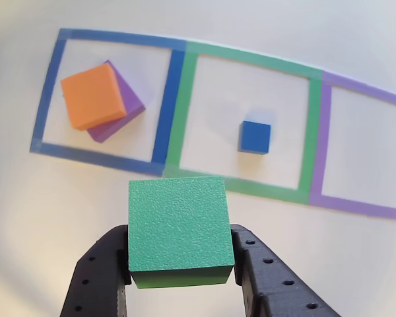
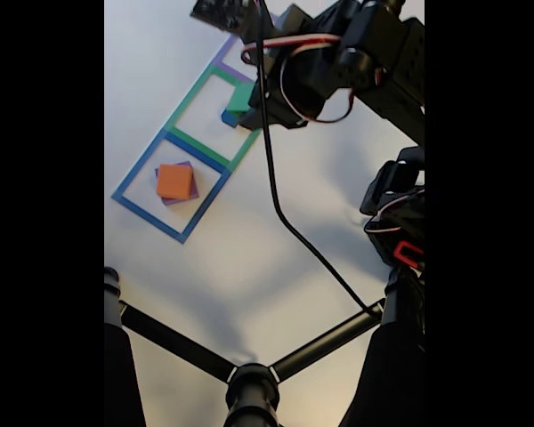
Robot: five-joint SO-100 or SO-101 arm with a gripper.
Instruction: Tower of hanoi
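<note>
My gripper (image 1: 180, 267) is shut on the green block (image 1: 179, 224), held above the white table just in front of the taped squares. The orange block (image 1: 92, 95) lies askew on the purple block (image 1: 127, 99) inside the blue taped square. Inside the green taped square the small blue cube (image 1: 255, 137) sits alone. In the fixed view the green block (image 2: 242, 96) hangs at the gripper (image 2: 247, 105) over the edge of the green square, the blue cube (image 2: 227, 116) peeks out beside it, and the orange block (image 2: 173, 181) rests on the purple one (image 2: 183, 198).
Three taped outlines run in a row: blue (image 1: 47, 86), green (image 1: 310, 125) and purple (image 1: 322, 152). The purple outline holds nothing. A black cable (image 2: 285, 213) crosses the table, and a dark tripod (image 2: 249, 382) stands at the bottom of the fixed view.
</note>
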